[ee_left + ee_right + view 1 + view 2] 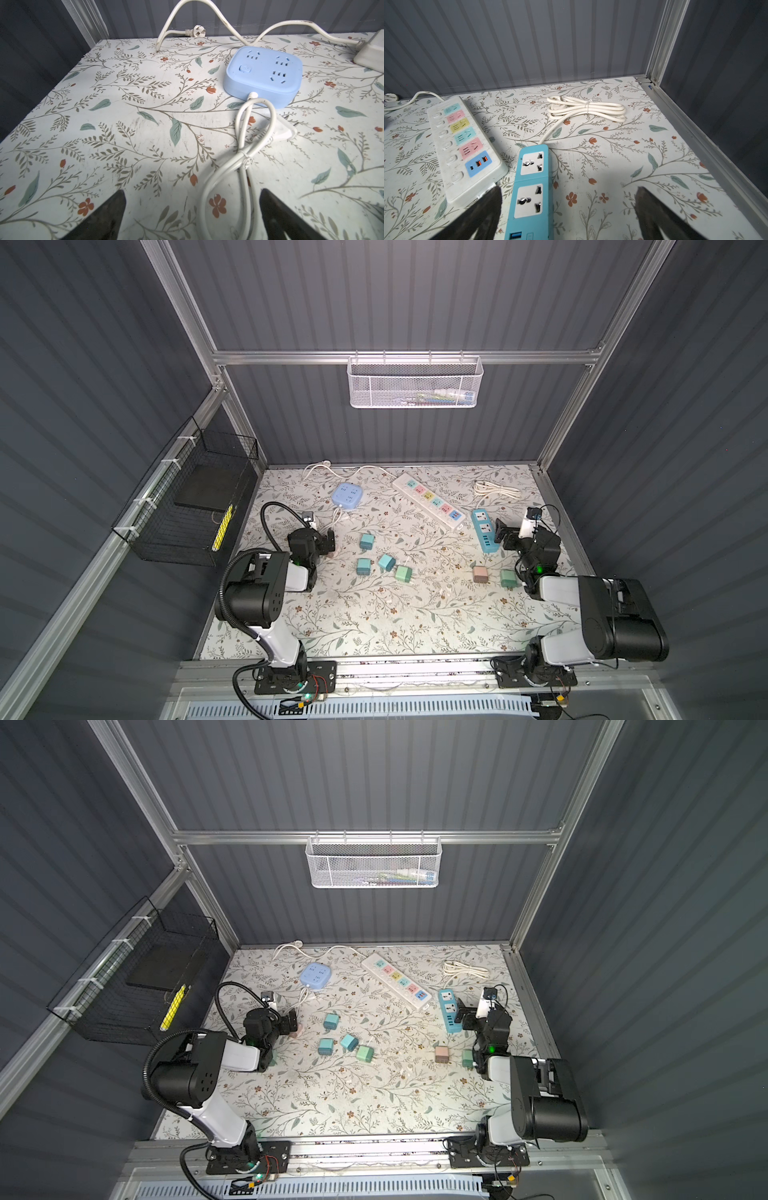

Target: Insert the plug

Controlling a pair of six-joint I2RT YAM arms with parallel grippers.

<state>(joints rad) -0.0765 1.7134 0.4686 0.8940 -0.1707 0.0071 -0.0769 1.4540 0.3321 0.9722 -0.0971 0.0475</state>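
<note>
Teal and green, four cube plugs [387, 562] lie loose in a cluster at the middle of the floral table [374, 614]. We see a pinkish plug [481, 574] and a pale green plug [507, 578] further right, near the right arm. None sits in a socket.

The left gripper [193, 192] hangs with its jaws spread wide, holding nothing. Below it, on the table, lies the bundled white cord [245, 158] of the pale blue socket block [264, 76].

The right gripper [568, 189] is likewise wide apart and empty, over the near end of the teal power strip [532, 187]. That strip lies beside the white strip [465, 149] with coloured sockets.

A small pinkish thing [331, 554] by the left gripper may be another plug, but we find it half hidden.
</note>
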